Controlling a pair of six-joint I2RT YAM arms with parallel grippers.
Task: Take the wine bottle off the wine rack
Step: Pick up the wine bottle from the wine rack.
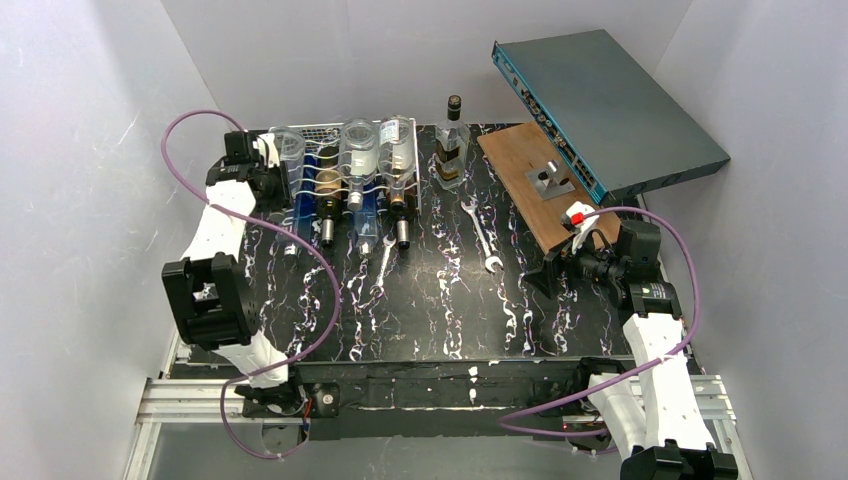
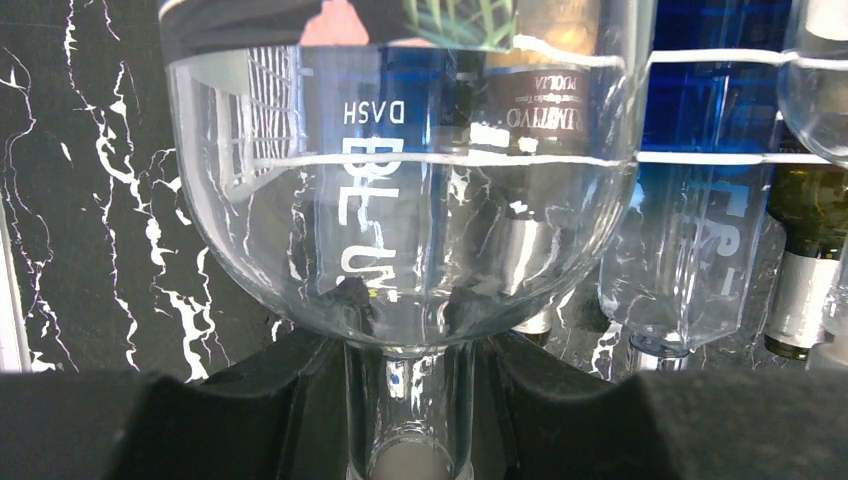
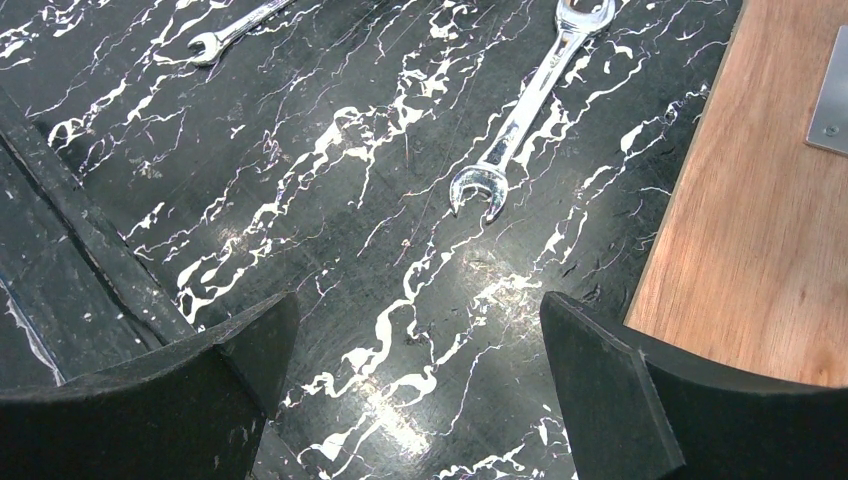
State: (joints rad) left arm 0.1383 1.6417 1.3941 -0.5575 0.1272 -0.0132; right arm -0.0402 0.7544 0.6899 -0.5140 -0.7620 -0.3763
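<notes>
In the left wrist view, the left gripper (image 2: 410, 385) has its black padded jaws closed on the slim neck of the clear glass bottle (image 2: 400, 200), whose round shoulder fills mid-frame. In the overhead view that bottle lies at the left end of the wine rack (image 1: 312, 129), upper left of the frame. Whether it rests on the wavy wire or is lifted clear, I cannot tell.

The risk, as I judge it, is that smooth glass held only by the neck may swivel or slip in the pads once the long body loses its support. A sideways pull could also knock the blue bottle (image 2: 690, 210) just beside it, or snag a thin white wire and drag the light rack. The glass is glossy and hard, the wire thin, the pads matte.

At lower right, the right gripper (image 3: 415, 330) hangs with jaws wide apart, holding nothing, over the black white-veined table (image 3: 250, 170). A shiny steel combination wrench (image 3: 520, 115) lies ahead, and the wooden board (image 3: 760, 230) is at the right.
</notes>
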